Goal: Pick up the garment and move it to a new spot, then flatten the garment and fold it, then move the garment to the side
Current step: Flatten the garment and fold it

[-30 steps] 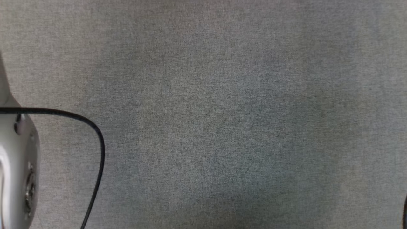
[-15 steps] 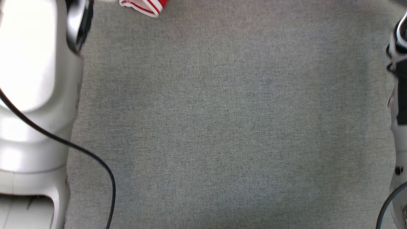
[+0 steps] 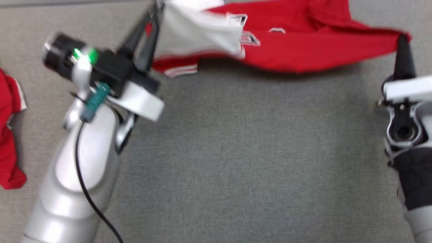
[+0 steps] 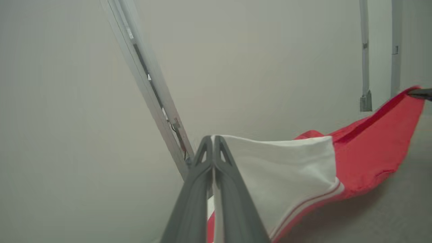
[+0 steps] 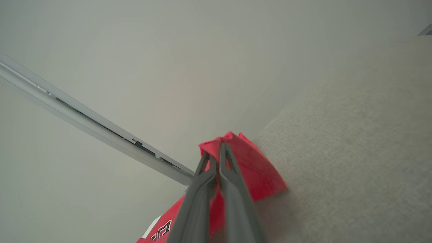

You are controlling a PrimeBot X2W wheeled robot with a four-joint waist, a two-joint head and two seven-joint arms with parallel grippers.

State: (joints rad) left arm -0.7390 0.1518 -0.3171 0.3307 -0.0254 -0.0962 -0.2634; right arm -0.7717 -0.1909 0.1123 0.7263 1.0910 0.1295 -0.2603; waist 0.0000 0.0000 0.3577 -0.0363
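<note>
Red cloth (image 3: 8, 152) is seen bunched at the far left edge of the head view, well apart from everything else. At the upper left, the left gripper (image 3: 158, 7) is pinched fully shut on the white end of the garment (image 3: 303, 47). The garment, red with a white panel and lettering, is stretched across the top of the frame and sags slightly in between, and a shadow is cast on the grey surface (image 3: 236, 152) beneath. At the upper right, the right gripper (image 3: 401, 39) is clamped fully shut on a red corner of it.
</note>
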